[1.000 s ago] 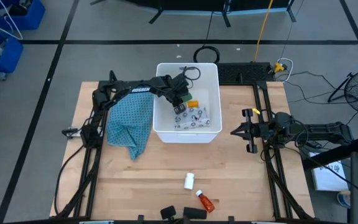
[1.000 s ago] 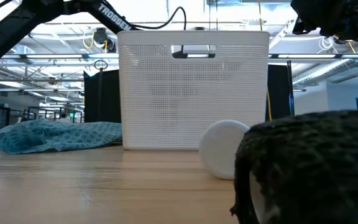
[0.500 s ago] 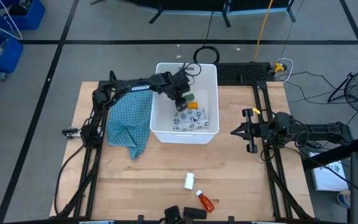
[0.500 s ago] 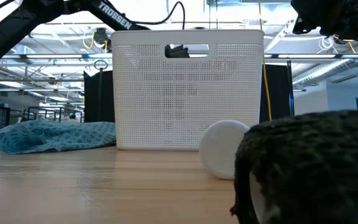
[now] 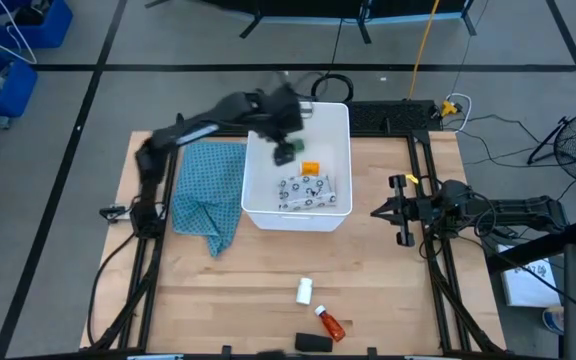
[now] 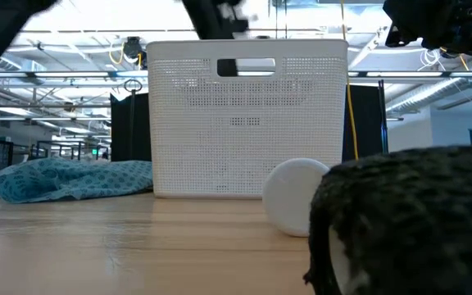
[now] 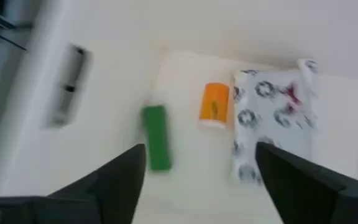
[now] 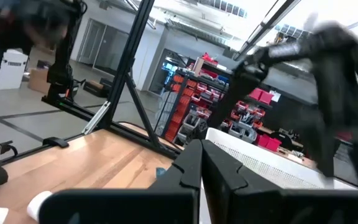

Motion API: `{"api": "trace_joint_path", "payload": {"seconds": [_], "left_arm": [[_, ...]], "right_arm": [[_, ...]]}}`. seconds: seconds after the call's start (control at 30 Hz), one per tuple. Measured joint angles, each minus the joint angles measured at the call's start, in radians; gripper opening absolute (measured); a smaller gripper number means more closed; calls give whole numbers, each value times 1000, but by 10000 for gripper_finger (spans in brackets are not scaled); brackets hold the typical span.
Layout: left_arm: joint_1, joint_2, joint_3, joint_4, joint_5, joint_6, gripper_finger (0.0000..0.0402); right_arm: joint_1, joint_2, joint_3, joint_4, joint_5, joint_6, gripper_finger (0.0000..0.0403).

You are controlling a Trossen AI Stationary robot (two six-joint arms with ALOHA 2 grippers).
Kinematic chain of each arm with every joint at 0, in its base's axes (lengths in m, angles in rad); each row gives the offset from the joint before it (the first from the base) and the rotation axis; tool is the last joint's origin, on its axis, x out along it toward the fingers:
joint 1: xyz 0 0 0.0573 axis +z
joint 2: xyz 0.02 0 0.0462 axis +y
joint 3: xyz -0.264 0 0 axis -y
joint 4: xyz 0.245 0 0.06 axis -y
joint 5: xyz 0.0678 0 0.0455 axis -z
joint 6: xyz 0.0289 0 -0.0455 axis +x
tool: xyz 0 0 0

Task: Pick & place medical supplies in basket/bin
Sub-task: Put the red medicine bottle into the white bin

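- Left gripper [image 5: 286, 118] hangs above the far left part of the tub [image 5: 340, 210], its fingers [image 7: 117, 180] spread wide with nothing between them
- Inside the tub lie a green block [image 5: 286, 153], an orange bottle [image 5: 310, 167] beside it and a speckled white pouch [image 5: 306, 190] toward the near wall; the wrist view shows the block [image 7: 156, 145], bottle [image 7: 214, 106] and pouch [image 7: 272, 118] apart from the fingers
- A teal cloth [image 5: 211, 195] lies on the table just left of the tub, touching its wall
- Well in front of the tub sit a small white bottle [image 5: 305, 291], an orange-red bottle [image 5: 330, 323] and a black oblong [image 5: 314, 343] near the table's near edge
- Right gripper [image 5: 402, 210] waits at the table's right side, fingers [image 8: 188, 171] pressed together and empty
- In the low view the tub [image 6: 248, 123] hides its contents; a dark fuzzy mass [image 6: 408, 221] fills the near right corner and partly covers a round white shape [image 6: 293, 197]; the left arm is blurred
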Motion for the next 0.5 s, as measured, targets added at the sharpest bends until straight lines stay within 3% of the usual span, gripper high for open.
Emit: {"api": "trace_joint_path", "payload": {"seconds": [0.1,0.2,0.37,0.5], "left_arm": [[-39,-153,-6,-43,-58,-3,243],[-66,-339,-110,-4,-49,-62,169],[-140,-665,-518,325,-6,-118,31],[-204,-904,-880,564,-52,-127,14]], "right_arm": [[0,-2,0,1,-1,17,0],[0,-2,0,1,-1,26,0],[0,-2,0,1,-1,53,0],[0,-2,0,3,-1,67,0]]}}
